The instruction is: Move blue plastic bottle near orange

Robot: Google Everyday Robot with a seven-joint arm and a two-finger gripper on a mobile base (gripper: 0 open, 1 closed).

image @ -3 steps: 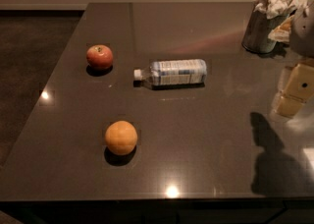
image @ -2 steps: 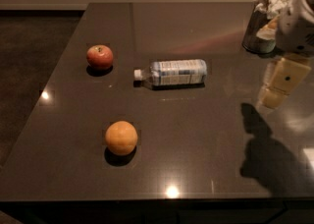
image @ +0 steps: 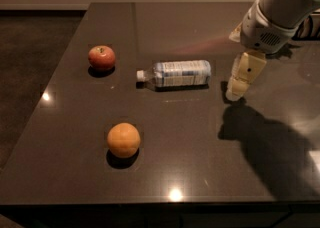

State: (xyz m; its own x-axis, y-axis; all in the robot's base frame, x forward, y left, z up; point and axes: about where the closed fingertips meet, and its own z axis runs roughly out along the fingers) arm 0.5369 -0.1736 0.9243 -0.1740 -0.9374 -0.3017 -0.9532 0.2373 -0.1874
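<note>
The blue plastic bottle (image: 177,73) lies on its side in the middle of the dark table (image: 200,162), with its white cap pointing left. The orange (image: 123,140) sits nearer the front edge, to the left of and in front of the bottle. My gripper (image: 239,84) hangs from the white arm (image: 280,7) at the right. It points down, just to the right of the bottle's base, well above the table top and a small gap away from the bottle. It holds nothing that I can see.
A red apple (image: 101,57) sits at the left, a little behind and to the left of the bottle's cap. The arm's shadow (image: 265,142) falls on the right front of the table. The floor (image: 30,62) drops away past the table's left edge.
The arm and gripper have swung left and down from the table's right edge to just beside the bottle's base. The bottle, orange and apple have not moved.
</note>
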